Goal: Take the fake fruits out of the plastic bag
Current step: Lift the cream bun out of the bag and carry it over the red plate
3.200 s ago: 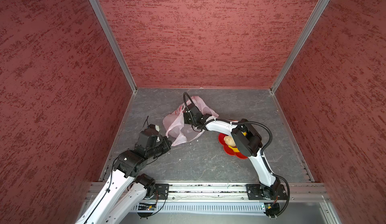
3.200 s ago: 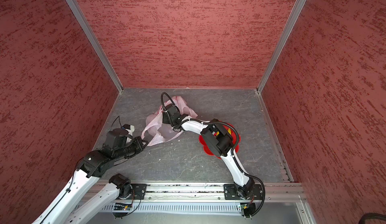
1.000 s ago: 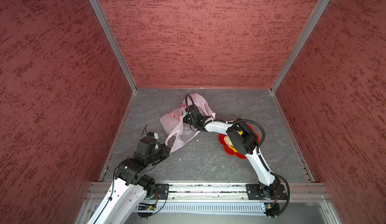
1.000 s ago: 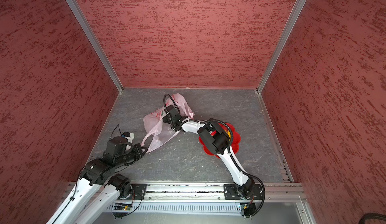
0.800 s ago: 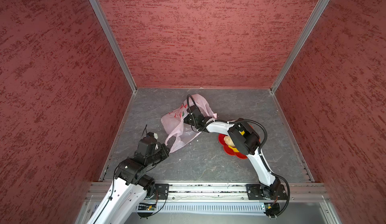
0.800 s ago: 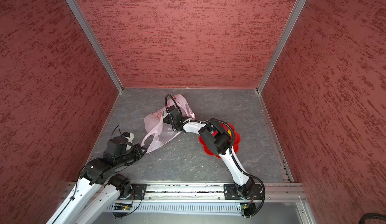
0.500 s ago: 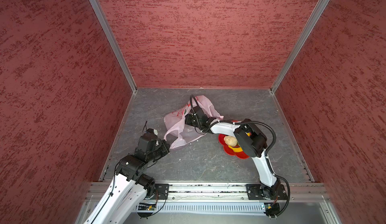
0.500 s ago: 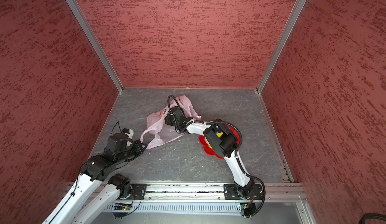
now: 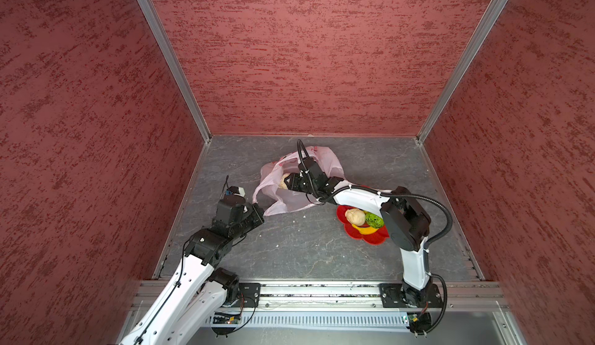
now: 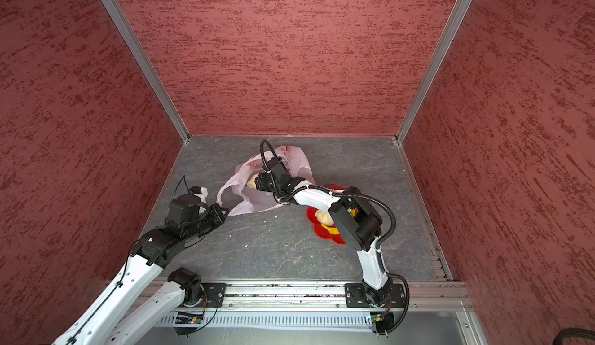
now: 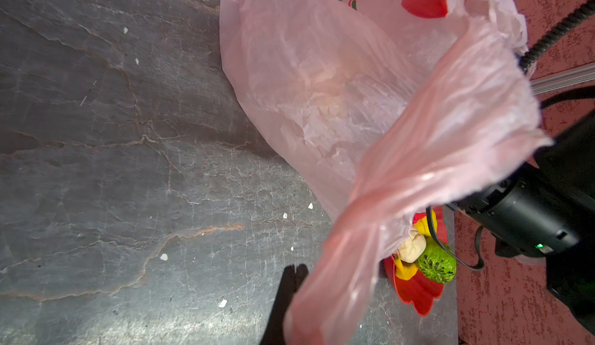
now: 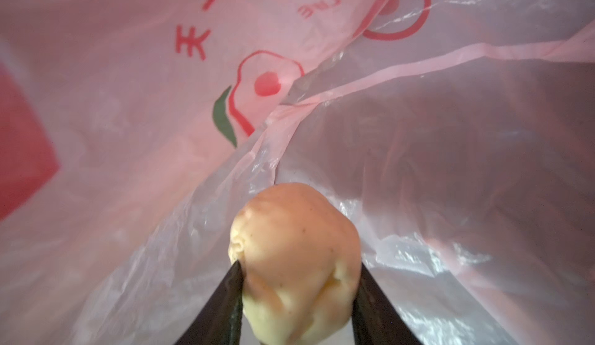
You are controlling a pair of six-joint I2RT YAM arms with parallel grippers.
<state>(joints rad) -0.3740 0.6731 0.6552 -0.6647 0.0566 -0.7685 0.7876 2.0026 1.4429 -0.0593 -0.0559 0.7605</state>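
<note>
Right hand (image 12: pixel 299 265) grasps one beige lumpy fruit (image 12: pixel 294 240) inside the plastic bag (image 9: pixel 291 200), my left hand (image 9: pixel 261 212) clenched on its edge, with three fruits (beige ball (image 9: pixel 355 216), green ball (image 9: pixel 374 220), yellow banana (image 9: pixel 365 230)) in one red dish (image 9: pixel 367 239).

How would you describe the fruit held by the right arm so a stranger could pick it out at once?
On the grey floor, find the crinkled pink bag near the back wall. At its mouth, the right end effector pinches a beige lumpy ball. Its twin lies in the red dish; only this one sits between black fingers.
</note>
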